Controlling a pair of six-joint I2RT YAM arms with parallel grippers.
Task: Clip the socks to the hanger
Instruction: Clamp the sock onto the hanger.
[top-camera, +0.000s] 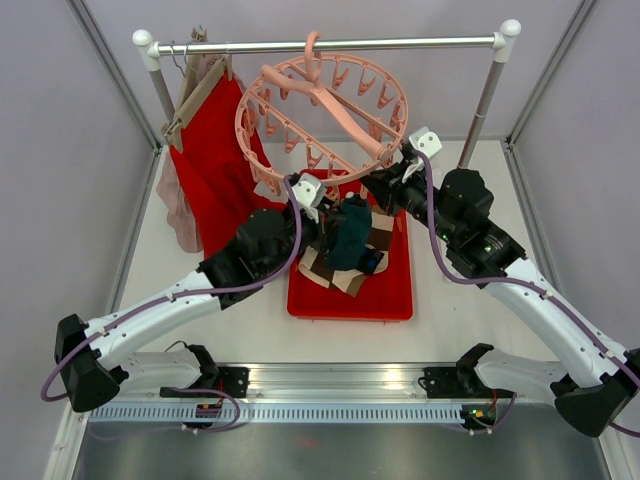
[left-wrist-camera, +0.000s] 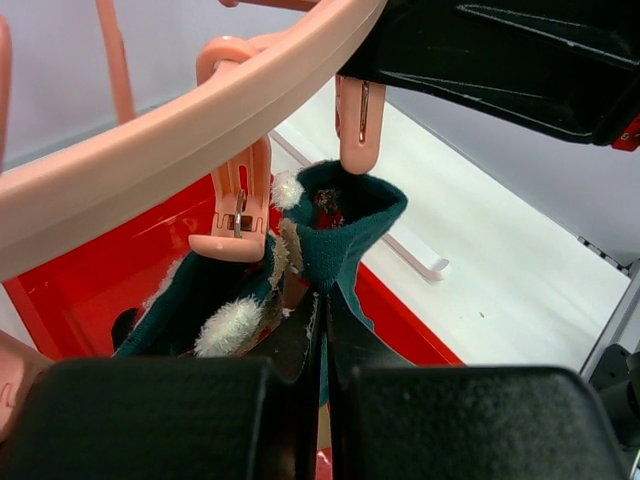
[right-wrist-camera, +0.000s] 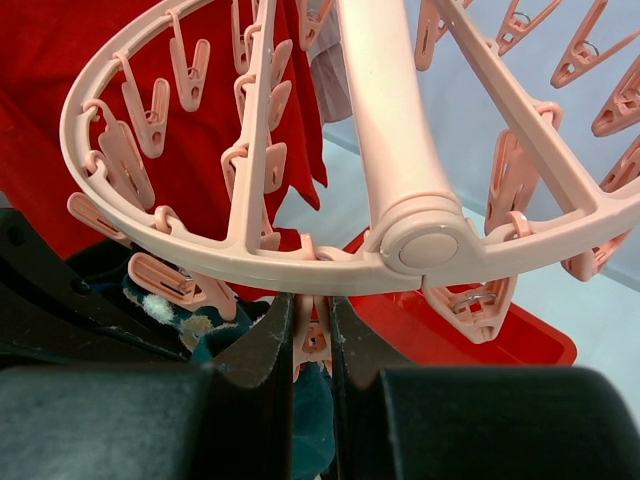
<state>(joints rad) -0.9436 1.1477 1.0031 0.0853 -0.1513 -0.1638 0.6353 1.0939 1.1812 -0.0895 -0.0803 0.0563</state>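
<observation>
Teal knit, soft and dotted with white fluffy tufts, is what my left gripper has. Its jaws are closed flat on the teal sock below the cuff, holding it upright so the cuff's open edge stands just under the hanger. My right gripper has its jaws narrowed onto one clip peg on the near side of the ring, a finger on each flank. I judge that I am squeezing the peg so its mouth opens. Seen from my left wrist, the peg's tip touches the top of the cuff, but I cannot tell whether the knit is inside the mouth.

So the step in hand is clipping this one sock. Next, as I judge it, my left should raise the cuff into the peg. Then my right should ease off so the spring bites, and only after that should my left let go. The ring hangs from the rail by its hook, so it would likely swing if pushed, and small moves are called for.

The hanger is hard, glossy pale-pink plastic: a round ring, straight crossbars, a round hub and many small dangling pegs with metal springs. More socks, beige and dark, lie limp in the red tray, a rigid shallow rectangle. A red cloth hangs near the rail's left end.
</observation>
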